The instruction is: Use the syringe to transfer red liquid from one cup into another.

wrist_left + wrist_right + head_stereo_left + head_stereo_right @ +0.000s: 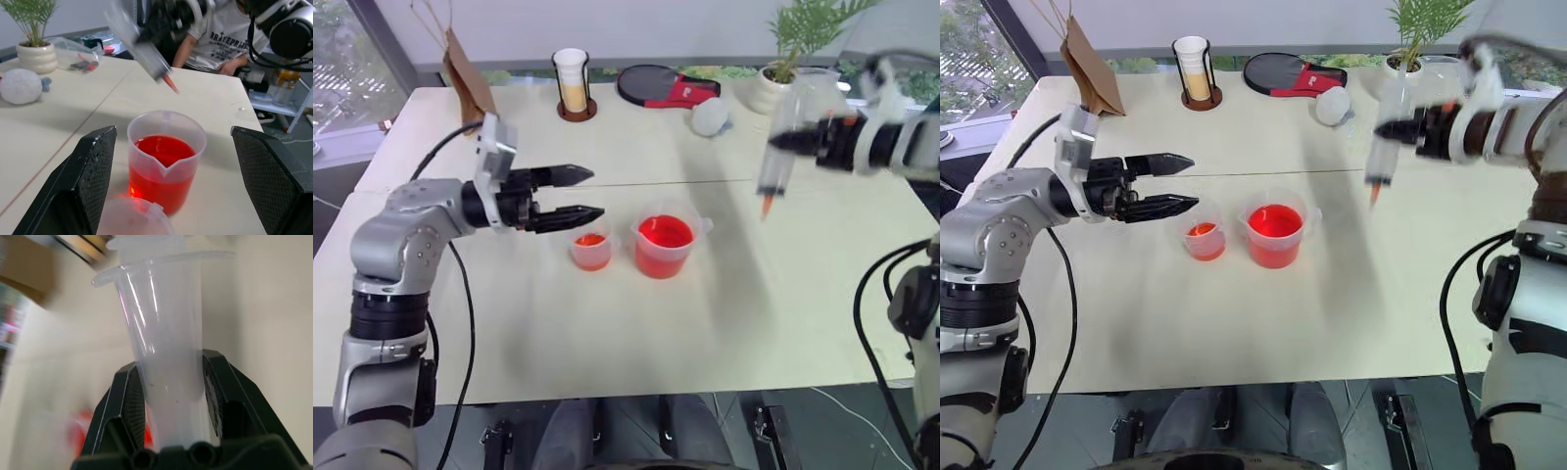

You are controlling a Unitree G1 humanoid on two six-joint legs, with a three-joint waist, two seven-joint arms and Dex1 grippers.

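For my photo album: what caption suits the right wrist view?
Right end effector shut on the translucent syringe, held above the table.

A tall white-and-yellow cup [572, 80] stands beyond the left gripper [579, 195]; a brown paper bag [468, 74] leans farther left. A paddle [668, 85], white ball [710, 117] and potted plant [781, 65] lie between the grippers, toward the table's [607, 333] far edge.

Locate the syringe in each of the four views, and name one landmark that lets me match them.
Left eye view: the syringe hangs tip down at the right, held by the right gripper.
Right eye view: syringe at upper right, right of the cups.
Left wrist view: syringe slants across the top, beyond the larger beaker.
Right wrist view: its barrel rises between the black fingers.
Shared landmark: the potted plant.
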